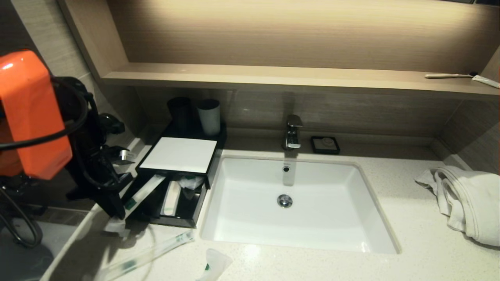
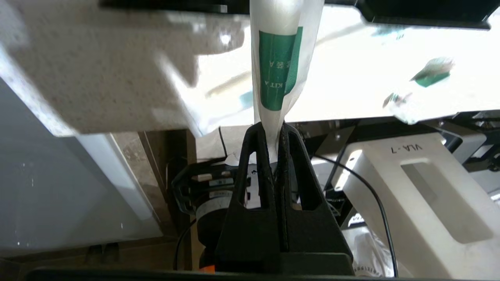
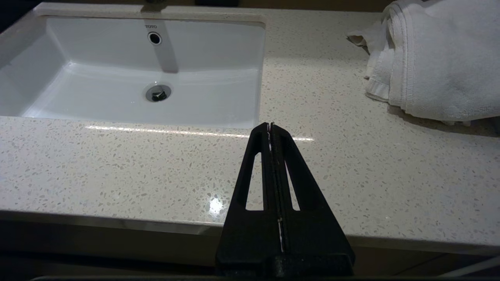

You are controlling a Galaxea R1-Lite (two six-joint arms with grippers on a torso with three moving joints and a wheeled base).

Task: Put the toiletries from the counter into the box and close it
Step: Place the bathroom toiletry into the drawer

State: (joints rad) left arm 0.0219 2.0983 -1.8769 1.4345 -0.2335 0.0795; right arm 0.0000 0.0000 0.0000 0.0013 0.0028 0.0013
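Note:
The box [image 1: 178, 154] stands left of the basin with its divided front drawer [image 1: 183, 212] pulled out. My left gripper [image 1: 117, 212] hangs at the counter's left edge, beside the drawer. It is shut on one end of a long slim clear packet [image 1: 146, 191] with a green label [image 2: 278, 70]; the packet's far end slants over the drawer's left compartment. A second long packet [image 1: 156, 248] lies on the counter [image 1: 410, 234] in front of the box. The small white sachet [image 1: 215, 265] lies near the front edge. My right gripper [image 3: 270, 125] is shut and empty above the counter's front edge.
The white basin [image 1: 250, 203] with its tap [image 1: 293, 132] fills the middle. A white towel [image 1: 465, 199] lies at the right. A small black soap dish [image 1: 325, 144] and two cups [image 1: 209, 116] stand at the back. White items [image 1: 172, 197] lie in the drawer.

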